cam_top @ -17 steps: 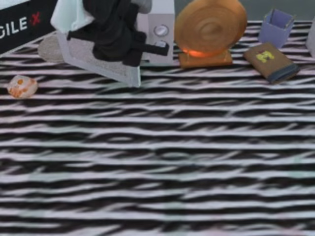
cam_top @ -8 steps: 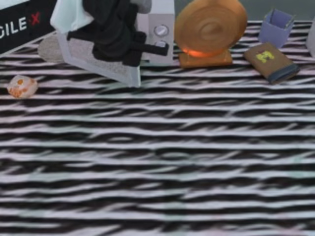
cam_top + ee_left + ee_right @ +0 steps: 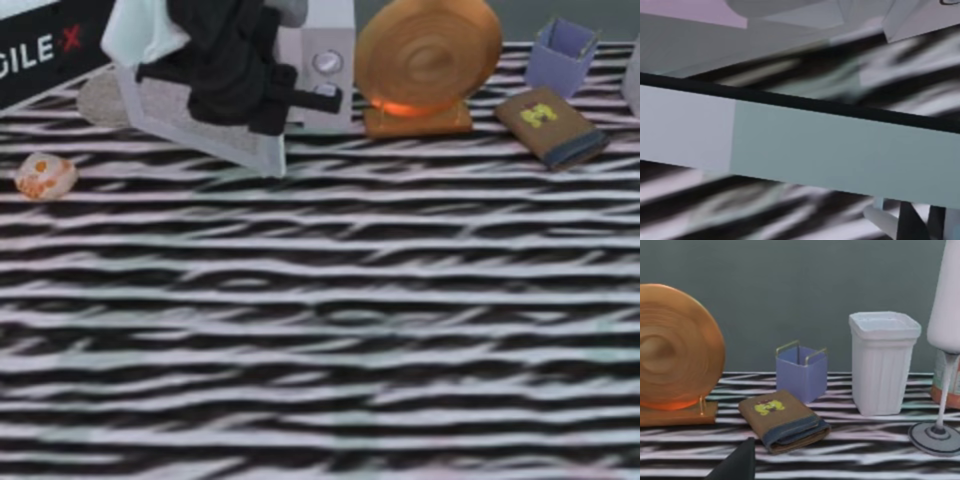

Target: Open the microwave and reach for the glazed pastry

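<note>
Microwave (image 3: 325, 70): stands at the far edge of the zebra-striped bench (image 3: 330, 330), left of centre in the top view. Its knob panel faces the near side, with two round silver knobs one behind the other. The door (image 3: 200, 125) is swung open; its long axis runs diagonally from far left to near right, and its free corner points toward the near side of the bench.

Left arm: extended over the microwave, its black body lying across the open door. Left gripper (image 3: 300, 98) lies roughly level, pointing toward the knob panel, just beside the lower knob. Whether its fingers are apart or closed, or hold anything, cannot be told; the left wrist view shows only a pale panel edge close up.

Glazed pastry (image 3: 45, 176): rests on the bench near the left edge, well apart from the door and the gripper. It is round, with no evident long axis.

Right arm: not in the top view; only a dark tip shows in its wrist view.

Grey disc (image 3: 100, 98): lies flat beside the door's far end.
</note>
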